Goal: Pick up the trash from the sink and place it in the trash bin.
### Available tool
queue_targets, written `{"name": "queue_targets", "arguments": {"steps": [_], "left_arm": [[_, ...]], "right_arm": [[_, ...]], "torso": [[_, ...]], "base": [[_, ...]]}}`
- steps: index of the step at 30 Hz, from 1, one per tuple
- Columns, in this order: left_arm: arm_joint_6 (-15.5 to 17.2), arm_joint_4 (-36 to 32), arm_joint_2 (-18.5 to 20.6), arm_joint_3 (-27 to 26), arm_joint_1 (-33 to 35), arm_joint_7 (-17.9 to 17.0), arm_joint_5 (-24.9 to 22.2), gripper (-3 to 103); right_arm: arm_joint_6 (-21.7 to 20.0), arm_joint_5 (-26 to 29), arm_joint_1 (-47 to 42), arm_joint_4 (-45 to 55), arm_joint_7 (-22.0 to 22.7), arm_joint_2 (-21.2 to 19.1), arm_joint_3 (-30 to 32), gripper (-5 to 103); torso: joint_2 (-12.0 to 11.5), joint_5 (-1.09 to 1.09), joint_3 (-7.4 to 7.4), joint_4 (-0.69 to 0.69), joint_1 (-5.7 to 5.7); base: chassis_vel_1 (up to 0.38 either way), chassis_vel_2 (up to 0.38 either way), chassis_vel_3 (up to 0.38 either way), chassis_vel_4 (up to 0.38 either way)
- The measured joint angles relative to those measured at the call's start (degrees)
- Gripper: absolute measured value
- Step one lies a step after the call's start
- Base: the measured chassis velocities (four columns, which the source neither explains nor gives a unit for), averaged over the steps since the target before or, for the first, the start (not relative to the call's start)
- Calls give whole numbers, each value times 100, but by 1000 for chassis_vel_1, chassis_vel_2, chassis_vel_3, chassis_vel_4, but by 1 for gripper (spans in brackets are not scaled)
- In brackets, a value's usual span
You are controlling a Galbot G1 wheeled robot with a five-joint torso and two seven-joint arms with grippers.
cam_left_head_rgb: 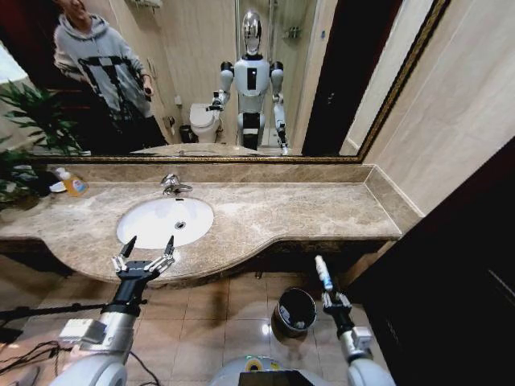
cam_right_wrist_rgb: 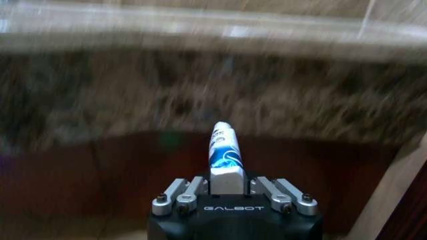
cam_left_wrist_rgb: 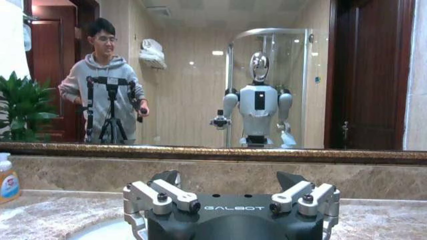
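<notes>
My right gripper (cam_left_head_rgb: pixel 331 297) is shut on a small white tube with blue marks (cam_left_head_rgb: pixel 323 273), a piece of trash, held upright below the counter's front edge. In the right wrist view the tube (cam_right_wrist_rgb: pixel 225 150) stands up out of the closed right gripper (cam_right_wrist_rgb: pixel 227 186). The trash bin (cam_left_head_rgb: pixel 280 306), round and dark with a shiny rim, stands on the floor just left of that gripper. My left gripper (cam_left_head_rgb: pixel 150 244) hangs open over the near rim of the white oval sink (cam_left_head_rgb: pixel 153 218), with nothing between its fingers. The left wrist view shows the left gripper (cam_left_wrist_rgb: pixel 228 181) spread wide.
A chrome faucet (cam_left_head_rgb: pixel 171 185) stands behind the basin. A pump bottle of orange liquid (cam_left_head_rgb: pixel 73 184) sits at the counter's back left beside a plant (cam_left_head_rgb: pixel 24 121). A wide mirror lines the wall above the marble counter (cam_left_head_rgb: pixel 306 213). A dark door (cam_left_head_rgb: pixel 467 265) closes off the right.
</notes>
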Motion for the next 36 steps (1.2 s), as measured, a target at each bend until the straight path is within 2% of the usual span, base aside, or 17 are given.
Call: {"name": "queue_targets", "arguments": {"steps": [5,9,14,17,23,29,36], "left_arm": [[0,0,0,0,0,0,0,100],[0,0,0,0,0,0,0,100],[0,0,0,0,0,0,0,100],[0,0,0,0,0,0,0,100],[0,0,0,0,0,0,0,100],[0,0,0,0,0,0,0,100],[0,0,0,0,0,0,0,100]], "right_arm": [[-147,-176,416,-820,-31,-45,-190,27],[-372,-562,860,-1703,-154,-61,-352,27],[-664,-568,1060,-2044,-271,-23,-448,27],[-762,-794,1369,-2595,-308,12,-584,27],[-766,-1006,1834,-3342,-312,10,-661,27],[-760,-990,2257,-4009,-225,-30,-630,27],[-518,-1021,2933,-5117,-140,-83,-645,27]], "torso": [[0,0,0,1,0],[0,-1,0,1,0],[0,0,0,1,0],[0,-1,0,0,1],[0,0,0,0,1],[0,1,0,1,0],[0,-1,0,0,1]], "base": [[0,0,0,0],[0,0,0,0],[0,0,0,0],[0,0,0,0],[0,0,0,0],[0,0,0,0],[0,0,0,0]]}}
